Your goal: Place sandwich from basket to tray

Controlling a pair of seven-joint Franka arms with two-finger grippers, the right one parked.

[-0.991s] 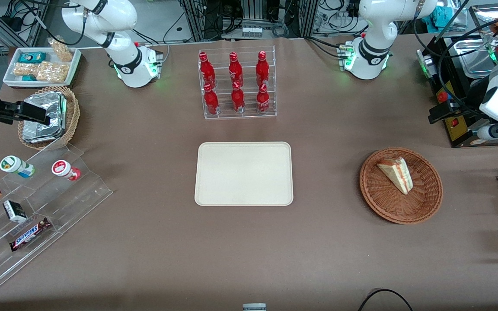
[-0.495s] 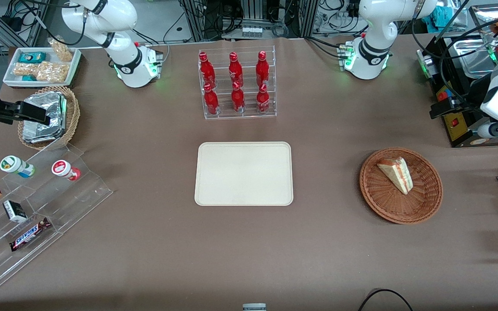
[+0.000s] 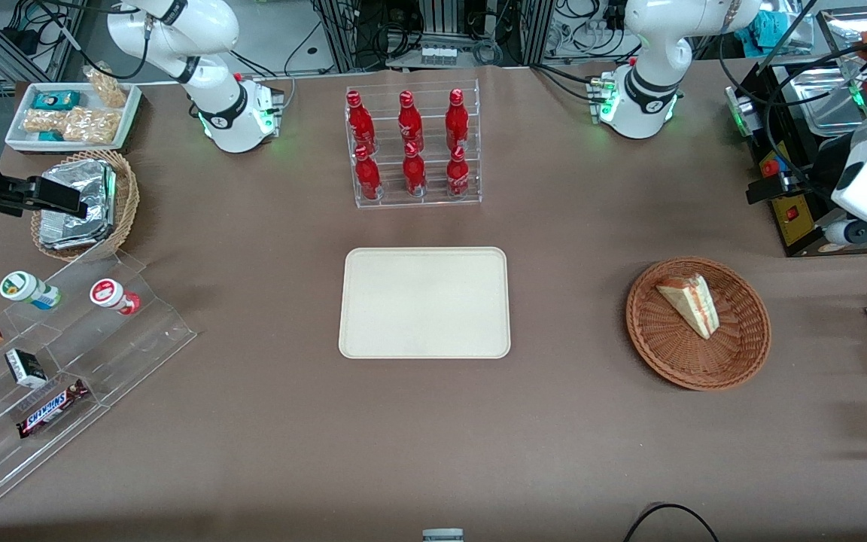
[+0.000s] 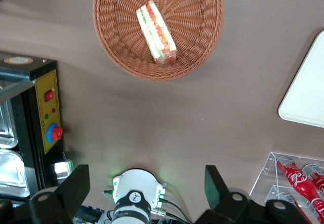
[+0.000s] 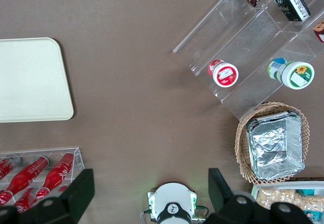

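Observation:
The sandwich (image 3: 689, 305) (image 4: 156, 31), a white bread wedge with red and pale layers, lies in the round reddish-brown wicker basket (image 3: 648, 335) (image 4: 116, 57) toward the working arm's end of the table. The cream tray (image 3: 424, 301) (image 4: 309, 92) lies flat mid-table with nothing on it. My gripper (image 3: 766, 192) (image 4: 144, 178) hangs high above the table, farther from the front camera than the basket and off its edge. Its fingers (image 4: 76, 183) stand wide apart with nothing between them.
A clear rack of red bottles (image 3: 412, 150) stands farther from the front camera than the tray. A black control box (image 3: 791, 214) (image 4: 45, 112) sits beside my gripper. Toward the parked arm's end are a tan basket of foil packs (image 3: 80, 203) and clear snack steps (image 3: 65, 361).
My gripper and wrist have drifted slightly away from the front camera, still open. The sandwich, basket and tray have not moved.

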